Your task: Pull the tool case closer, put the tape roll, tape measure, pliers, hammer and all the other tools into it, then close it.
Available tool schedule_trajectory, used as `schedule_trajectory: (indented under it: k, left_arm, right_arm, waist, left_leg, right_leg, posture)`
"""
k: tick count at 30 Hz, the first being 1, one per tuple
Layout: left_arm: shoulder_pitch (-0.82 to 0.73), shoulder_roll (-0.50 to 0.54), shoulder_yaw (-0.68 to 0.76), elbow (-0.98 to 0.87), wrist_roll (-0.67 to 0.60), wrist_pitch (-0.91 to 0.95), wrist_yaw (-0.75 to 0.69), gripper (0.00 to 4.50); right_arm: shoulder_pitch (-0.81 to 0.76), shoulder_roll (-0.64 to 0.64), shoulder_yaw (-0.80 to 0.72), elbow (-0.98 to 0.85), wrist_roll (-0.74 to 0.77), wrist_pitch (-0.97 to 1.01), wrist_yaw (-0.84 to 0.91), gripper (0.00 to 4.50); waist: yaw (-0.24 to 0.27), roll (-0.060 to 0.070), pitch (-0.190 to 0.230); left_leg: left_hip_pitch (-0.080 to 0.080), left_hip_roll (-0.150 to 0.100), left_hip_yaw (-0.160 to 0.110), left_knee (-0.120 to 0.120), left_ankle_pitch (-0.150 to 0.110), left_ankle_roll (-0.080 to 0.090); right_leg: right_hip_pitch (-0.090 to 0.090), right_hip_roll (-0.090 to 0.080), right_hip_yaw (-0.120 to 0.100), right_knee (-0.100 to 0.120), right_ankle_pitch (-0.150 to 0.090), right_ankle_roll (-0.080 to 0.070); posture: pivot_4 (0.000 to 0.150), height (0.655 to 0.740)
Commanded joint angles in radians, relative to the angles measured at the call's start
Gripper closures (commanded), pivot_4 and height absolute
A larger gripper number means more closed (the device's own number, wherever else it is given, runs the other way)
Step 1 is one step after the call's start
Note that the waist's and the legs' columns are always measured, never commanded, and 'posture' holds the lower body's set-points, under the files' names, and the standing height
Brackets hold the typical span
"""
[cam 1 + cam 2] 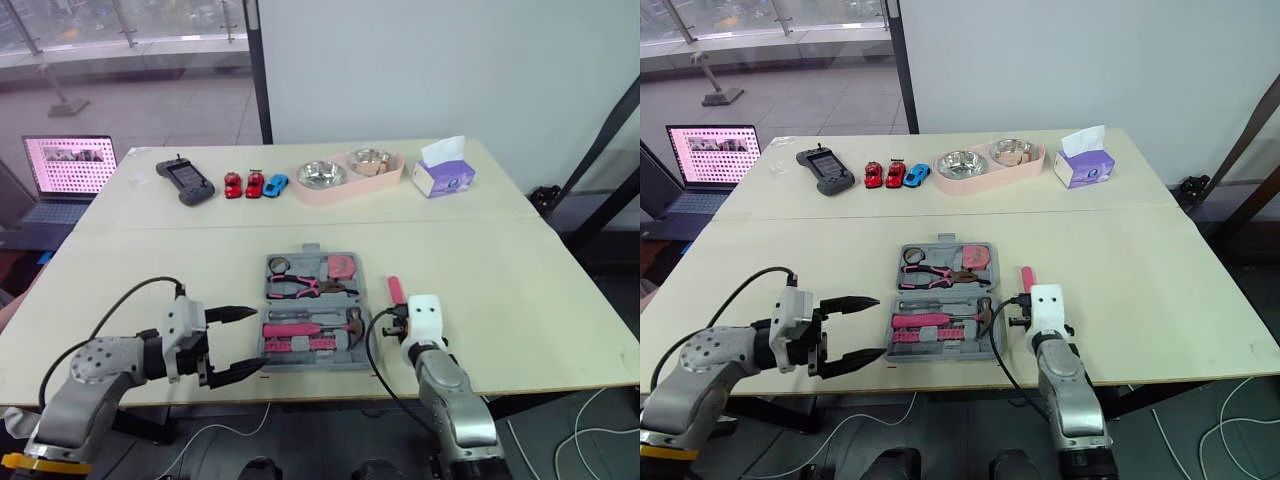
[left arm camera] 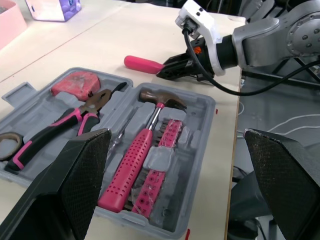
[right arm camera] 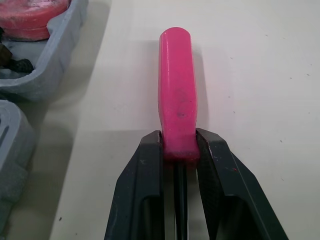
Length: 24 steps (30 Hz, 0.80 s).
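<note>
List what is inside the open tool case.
The tool case holds a tape roll, pliers, a tape measure, a hammer and a row of bits. Anything beneath them is covered. The pink-handled tool in the right gripper lies outside.

table (image 1: 520, 290): beige, seam across | wall (image 1: 450, 60): white, behind | window (image 1: 130, 70): far left, daylight | floor (image 1: 1220, 450): grey

Along the far side of the worktop (image 1: 480, 270) we see a row, left to right: a black handheld device (image 1: 184, 181), a red car (image 1: 233, 185), a second red car (image 1: 255, 184), a blue car (image 1: 277, 183), a pink tray (image 1: 345, 194) holding two steel bowls (image 1: 321, 175), and a purple tissue box (image 1: 443, 176). Off its far left corner, an open laptop (image 1: 68, 170) shows a pink screen.
</note>
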Motion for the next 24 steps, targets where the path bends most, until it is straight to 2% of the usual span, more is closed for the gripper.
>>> schedule_trajectory:
  k: [1, 4, 8, 11, 13, 19, 24]
  left_arm:
    - [0.001, 0.015, 0.032, -0.030, -0.012, -0.004, 0.007, 0.00]
    - [-0.001, 0.023, 0.055, -0.015, -0.016, -0.004, 0.008, 0.00]
    - [-0.005, 0.043, 0.094, 0.027, -0.026, -0.004, -0.004, 0.00]
    - [0.008, 0.063, 0.127, 0.072, -0.027, -0.018, -0.032, 0.00]
    - [0.026, 0.069, 0.146, 0.085, -0.032, -0.024, -0.047, 0.00]
    - [0.108, 0.085, 0.190, 0.070, -0.037, -0.043, -0.089, 0.00]
    - [0.172, 0.107, 0.218, 0.048, -0.043, -0.057, -0.123, 0.00]
  right_arm:
    - [0.001, -0.024, 0.011, -0.100, -0.025, 0.025, 0.001, 4.11]
    - [-0.033, -0.110, 0.061, -0.231, -0.055, 0.064, 0.078, 4.11]
    - [-0.152, -0.220, 0.073, -0.374, 0.012, 0.178, 0.227, 4.11]
    - [-0.308, -0.376, 0.183, -0.456, 0.147, 0.383, 0.495, 4.11]
    - [-0.411, -0.436, 0.253, -0.480, 0.219, 0.500, 0.602, 4.11]
    - [-0.641, -0.447, 0.445, -0.428, 0.292, 0.630, 0.738, 4.11]
    - [-0.701, -0.427, 0.601, -0.377, 0.278, 0.629, 0.778, 4.11]
  waist:
    - [-0.002, 0.000, 0.000]
    - [-0.005, 0.000, 0.000]
    - [-0.009, 0.001, 0.000]
    - [-0.008, 0.001, 0.000]
    - [-0.007, 0.000, 0.000]
    - [-0.003, 0.000, 0.000]
    - [-0.005, 0.000, 0.000]
  left_leg:
    - [0.000, 0.000, 0.000, 0.000, 0.000, 0.000]
    - [0.000, 0.000, 0.000, 0.000, 0.000, 0.000]
    - [0.000, 0.000, 0.000, 0.000, 0.000, 0.000]
    - [0.000, 0.001, 0.000, -0.001, 0.000, 0.000]
    - [0.000, 0.001, -0.001, -0.001, 0.000, 0.000]
    - [-0.001, 0.001, -0.002, 0.001, 0.000, 0.001]
    - [-0.001, 0.001, -0.003, 0.001, 0.000, 0.001]
  right_leg:
    - [0.000, 0.000, 0.000, 0.000, 0.000, 0.000]
    - [-0.001, 0.000, 0.000, 0.000, 0.000, 0.000]
    - [-0.001, 0.001, 0.000, 0.000, 0.000, 0.000]
    - [-0.001, 0.001, 0.000, 0.000, 0.000, 0.000]
    - [-0.001, 0.001, -0.001, 0.000, 0.000, 0.000]
    - [-0.001, 0.000, -0.001, -0.001, 0.000, 0.000]
    - [-0.001, -0.001, -0.002, -0.001, 0.000, 0.000]
  posture:
    - [0.150, 0.7400]
    - [0.150, 0.7400]
    - [0.150, 0.7400]
    - [0.150, 0.7400]
    - [0.150, 0.7400]
    - [0.150, 0.7400]
    - [0.150, 0.7400]
